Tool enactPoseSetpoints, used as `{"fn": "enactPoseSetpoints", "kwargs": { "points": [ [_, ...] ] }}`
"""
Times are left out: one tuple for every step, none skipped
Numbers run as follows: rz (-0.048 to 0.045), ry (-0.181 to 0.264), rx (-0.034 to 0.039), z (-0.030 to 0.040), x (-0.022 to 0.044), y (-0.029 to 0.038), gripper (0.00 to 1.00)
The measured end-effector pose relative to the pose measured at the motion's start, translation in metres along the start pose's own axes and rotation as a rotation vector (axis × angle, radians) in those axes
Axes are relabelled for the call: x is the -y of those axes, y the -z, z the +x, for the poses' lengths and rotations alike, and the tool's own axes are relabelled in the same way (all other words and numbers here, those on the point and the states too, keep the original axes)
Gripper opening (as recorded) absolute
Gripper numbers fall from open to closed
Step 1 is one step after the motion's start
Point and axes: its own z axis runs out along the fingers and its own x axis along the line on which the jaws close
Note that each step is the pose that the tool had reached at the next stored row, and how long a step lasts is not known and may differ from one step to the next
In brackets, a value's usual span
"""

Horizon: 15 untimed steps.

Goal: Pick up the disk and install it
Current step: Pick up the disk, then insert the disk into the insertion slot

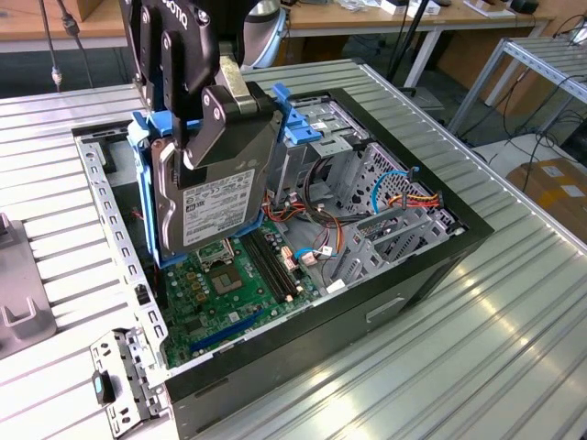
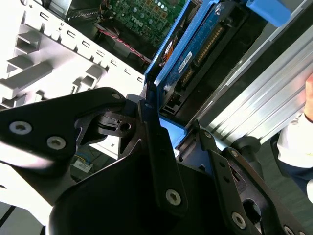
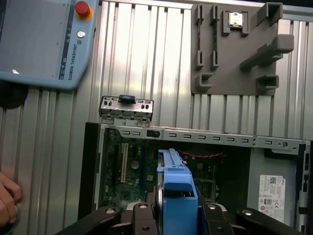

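We see black pincer (image 1: 215, 128) clenched on grey metal disk in light-blue carrier (image 1: 215, 197) | on edge over open black computer case (image 1: 404, 293)

There is one disk (image 1: 215, 197), one tool (image 1: 213, 115), one computer case (image 1: 408, 286), one teach pendant (image 3: 41, 41), one grey fixture (image 3: 234, 56).

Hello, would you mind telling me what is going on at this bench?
The robot arm's claw is shut on the disk, holding it roughly upright over the open computer case, above the motherboard. The disk is not yet seated in any bay. In the first wrist view, a person's hand lies off to the side of the case.
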Motion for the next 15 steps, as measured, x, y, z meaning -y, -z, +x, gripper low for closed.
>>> {"fn": "enactPoseSetpoints", "kwargs": {
  "points": [
    [0.0, 0.0, 0.0, 0.0001, 0.0002, 0.0, 0.37],
    [0.0, 0.0, 0.0, 0.0002, 0.0003, -0.0001, 0.37],
    [0.0, 0.0, 0.0, 0.0003, 0.0005, -0.0001, 0.37],
    [0.0, 0.0, 0.0, 0.0005, 0.0007, -0.0001, 0.37],
    [0.0, 0.0, 0.0, 0.0006, 0.0008, -0.0001, 0.37],
    [0.0, 0.0, 0.0, 0.0007, 0.001, -0.0002, 0.37],
    [0.0, 0.0, 0.0001, 0.0009, 0.0014, -0.0002, 0.37],
    [0.0, 0.0, 0.0, 0.001, 0.0015, -0.0002, 0.37],
    [0.0, 0.0, 0.0, 0.0011, 0.0017, -0.0003, 0.37],
    [0.0, 0.0, 0.0, 0.0013, 0.002, -0.0003, 0.37],
    [0.0, 0.0, 0.0, 0.0015, 0.0022, -0.0003, 0.37],
    [0.0, 0.0, 0.0, 0.0016, 0.0023, -0.0003, 0.37],
    [0.0, 0.0, 0.0, 0.0017, 0.0025, -0.0004, 0.37],
    [0.0, 0.0, 0.0, 0.0018, 0.0026, -0.0004, 0.37],
    [0.0, 0.0, 0.0, 0.0019, 0.0028, -0.0004, 0.37]
  ]
}}
